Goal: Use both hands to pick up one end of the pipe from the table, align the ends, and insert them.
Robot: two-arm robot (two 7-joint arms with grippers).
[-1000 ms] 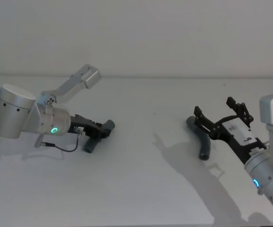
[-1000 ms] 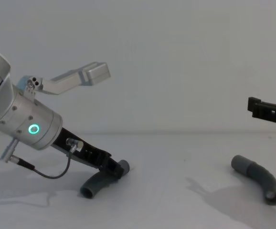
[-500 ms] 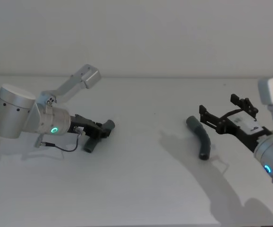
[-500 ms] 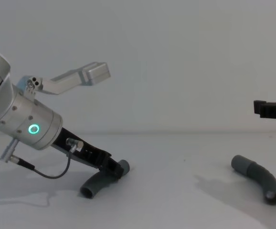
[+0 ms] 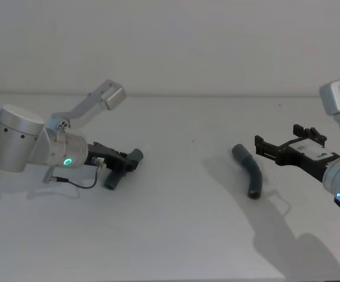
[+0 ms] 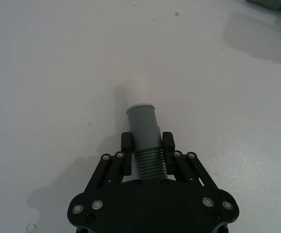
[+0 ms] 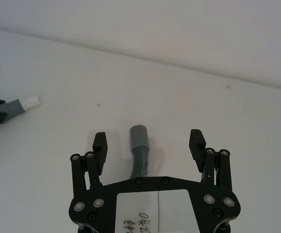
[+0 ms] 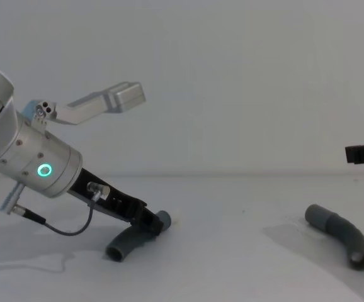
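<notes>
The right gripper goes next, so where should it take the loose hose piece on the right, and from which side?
Probably the ribbed stretch just behind the smooth cuff, from above, fingers straddling it. The right hose piece lies flat on the table, cuff pointing away, and the open right gripper hangs above.

Wall (image 5: 217, 41): plain and pale, up ahead of me.
Dark dot (image 5: 193, 141): tiny, on my desk (image 5: 170, 235).
Second dot (image 5: 279, 106): tiny, near the wall.
Shadow (image 5: 264, 223): soft grey, on my right.

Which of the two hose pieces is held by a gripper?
The left piece: the left gripper clamps it behind its cuff. The right piece lies free on the table.
</notes>
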